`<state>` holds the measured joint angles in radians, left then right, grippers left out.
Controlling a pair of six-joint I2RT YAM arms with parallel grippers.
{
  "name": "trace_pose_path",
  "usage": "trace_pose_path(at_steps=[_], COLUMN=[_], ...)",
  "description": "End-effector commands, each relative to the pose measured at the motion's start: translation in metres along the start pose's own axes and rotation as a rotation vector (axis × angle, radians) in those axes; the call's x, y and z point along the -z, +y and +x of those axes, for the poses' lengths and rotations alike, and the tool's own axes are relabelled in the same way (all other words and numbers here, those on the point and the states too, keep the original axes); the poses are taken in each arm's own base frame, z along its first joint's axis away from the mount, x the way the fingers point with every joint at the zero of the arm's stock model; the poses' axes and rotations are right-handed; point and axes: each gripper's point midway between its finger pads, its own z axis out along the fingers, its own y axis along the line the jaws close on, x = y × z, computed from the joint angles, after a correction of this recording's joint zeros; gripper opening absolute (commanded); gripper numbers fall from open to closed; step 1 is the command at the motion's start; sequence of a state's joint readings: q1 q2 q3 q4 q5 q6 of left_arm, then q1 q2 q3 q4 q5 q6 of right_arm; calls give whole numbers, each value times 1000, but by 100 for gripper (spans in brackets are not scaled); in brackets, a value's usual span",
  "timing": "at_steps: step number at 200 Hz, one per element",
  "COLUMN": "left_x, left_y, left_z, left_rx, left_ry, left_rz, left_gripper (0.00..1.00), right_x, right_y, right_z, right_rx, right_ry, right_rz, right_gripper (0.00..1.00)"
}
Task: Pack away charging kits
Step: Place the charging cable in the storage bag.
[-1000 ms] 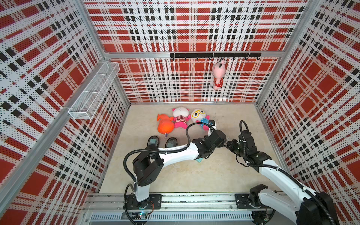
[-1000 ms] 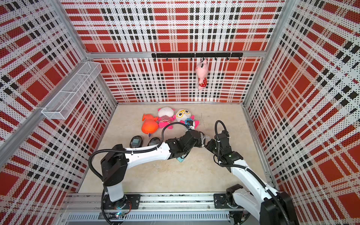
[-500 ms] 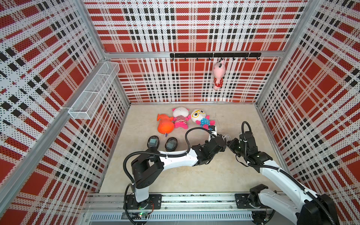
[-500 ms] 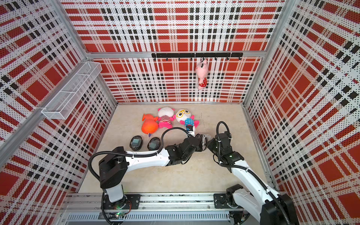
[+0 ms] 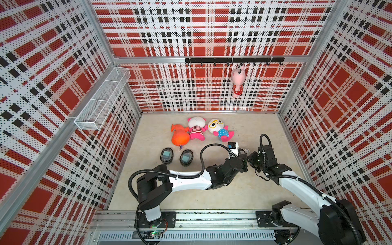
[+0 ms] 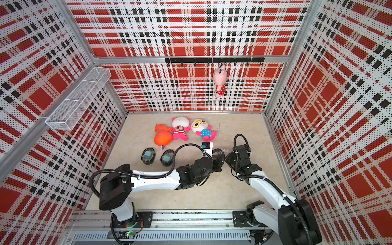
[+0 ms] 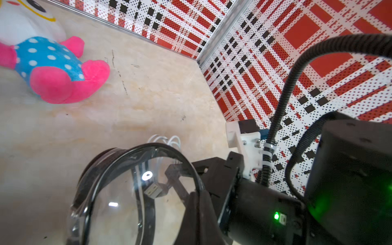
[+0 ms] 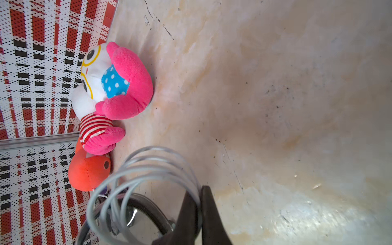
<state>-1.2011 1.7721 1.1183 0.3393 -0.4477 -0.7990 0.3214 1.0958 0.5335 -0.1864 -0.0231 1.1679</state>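
Walls [image 5: 63, 63]: panels with small holes in a red, black and white check, on three sides
Floor [image 5: 212, 201]: beige and marbled, with some dark scratches
Left arm [image 5: 186, 182]: stretched low across the floor towards the right arm
Right arm [image 5: 297, 184]: bent, reaching in to the middle-right of the floor
Basket [image 5: 101, 101]: white wire, fixed on the left wall
Rail [image 5: 212, 60]: black with hooks, on the back wall; a pink toy [image 5: 238, 82] hangs from it
Toys on the floor: orange toy [image 5: 179, 136], striped toy [image 5: 196, 129] and dotted toy [image 5: 220, 130] lie in a row near the back wall
Closed cases: the left closed case [image 5: 167, 162] and the right closed case [image 5: 186, 163] lie side by side in front of the orange toy; a teal block [image 5: 167, 154] shows under each clear lid
Open case [image 7: 110, 156]: black oval, its clear lid standing up, between the two grippers
Left gripper [image 6: 219, 161]: pressed together at the open case; whether it really grips the rim, I cannot tell
Right gripper [image 8: 196, 191]: pinching the cable, the loops caught between its two fingers
Cable [image 8: 156, 168]: white, coiled, off the floor, its loops at the mouth of the open case, near the dotted toy
USB plug [image 7: 153, 189]: metal end, seen through the clear lid; whether it is inside the case, I cannot tell
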Motion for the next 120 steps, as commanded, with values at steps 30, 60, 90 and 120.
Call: trace_pose_path(at_steps=[30, 60, 90, 120], left_x=[-30, -37, -37, -39], left_y=[-5, -7, -8, 0], left_z=[0, 2, 4, 8], left_rx=[25, 35, 39, 83], left_ry=[-11, -14, -22, -12], left_rz=[96, 126, 135, 181], left_gripper=[0, 0, 0, 0], right_x=[6, 3, -2, -5], right_y=[8, 8, 3, 6], right_z=[0, 7, 9, 13], right_rx=[-5, 13, 17, 32], right_ry=[5, 42, 58, 91], right_rz=[-57, -58, -33, -23], right_gripper=[0, 0, 0, 4])
